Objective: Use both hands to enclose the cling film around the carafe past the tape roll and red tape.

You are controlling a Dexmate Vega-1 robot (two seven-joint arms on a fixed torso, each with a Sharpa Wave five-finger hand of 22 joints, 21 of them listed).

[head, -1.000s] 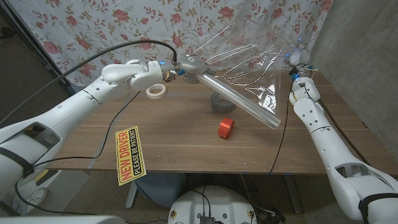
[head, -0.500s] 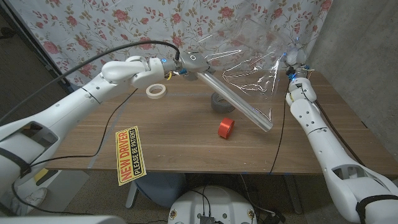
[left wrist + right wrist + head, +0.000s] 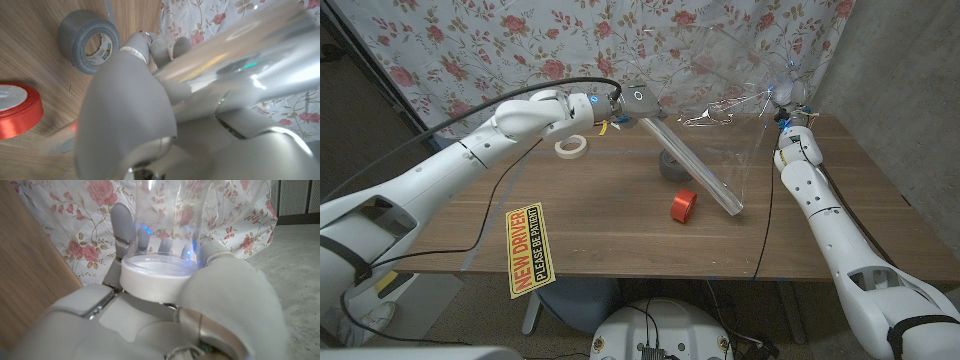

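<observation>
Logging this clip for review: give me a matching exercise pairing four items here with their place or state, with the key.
Things:
1. long cling film roll
2. clear carafe with white base
3. grey duct tape roll
4. red tape roll

Places or states:
A. lying on the table nearest its front edge
B. gripped in the right hand
C. held slanting over the table by the left hand
D. on the table partly behind the slanting roll

Pairs: 1-C, 2-B, 3-D, 4-A
</observation>
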